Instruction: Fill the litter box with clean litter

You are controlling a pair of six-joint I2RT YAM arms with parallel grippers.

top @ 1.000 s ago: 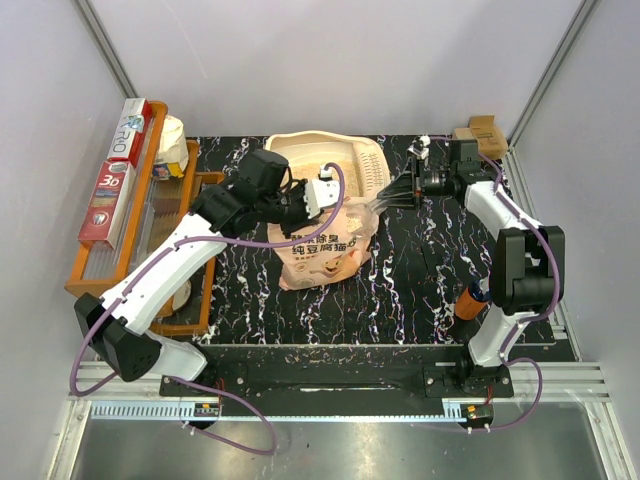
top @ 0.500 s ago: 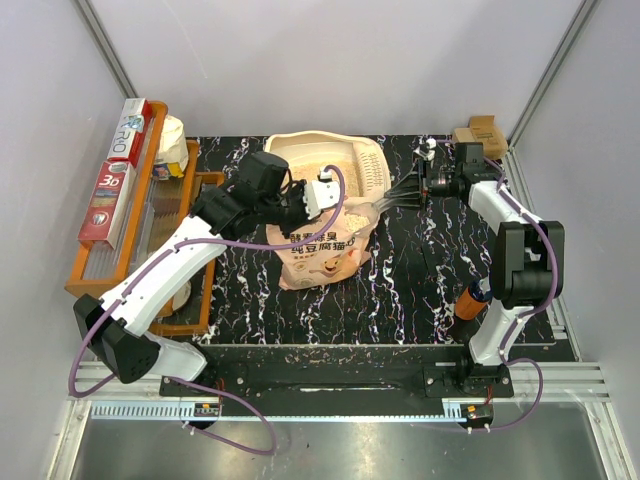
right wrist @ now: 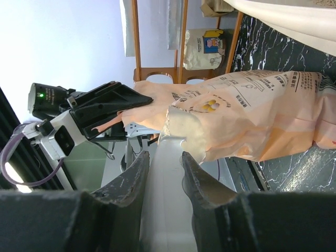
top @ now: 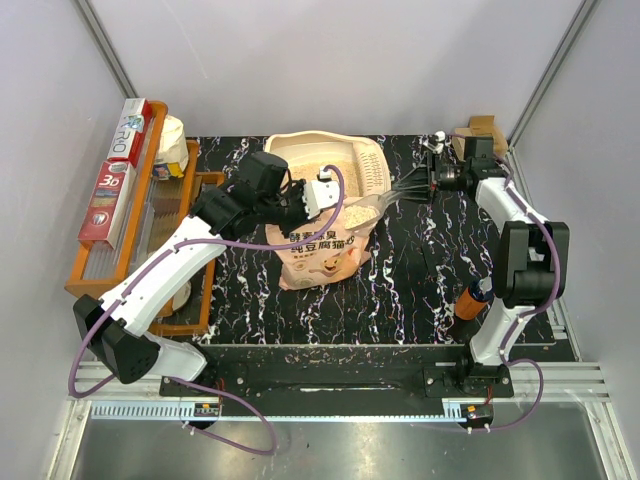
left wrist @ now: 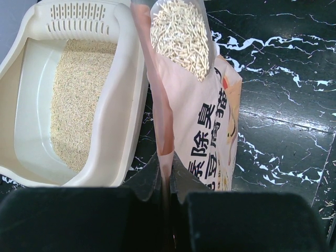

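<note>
Cream box (left wrist: 128, 94): far edge of counter (top: 420, 270), litter (left wrist: 79, 100) inside.
Left fingers (left wrist: 79, 220): pinched shut on bag (top: 320, 250) rim.
Right fingers (right wrist: 210, 210): clamped on scoop's handle.

the pink bag (left wrist: 205, 142) reads 除臭 — the red-and-white box (top: 113, 190) at the left shows "3b".

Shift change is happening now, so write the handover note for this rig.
Left gripper: shut on the top edge of the litter bag, holding it open.
Right gripper: shut on the scoop handle; the scoop is loaded with litter above the bag's mouth.
Litter box: right beside the bag.
Done: a layer covers part of its floor.
Left: tip this scoopful in, repeat until the bare floor is covered.
</note>
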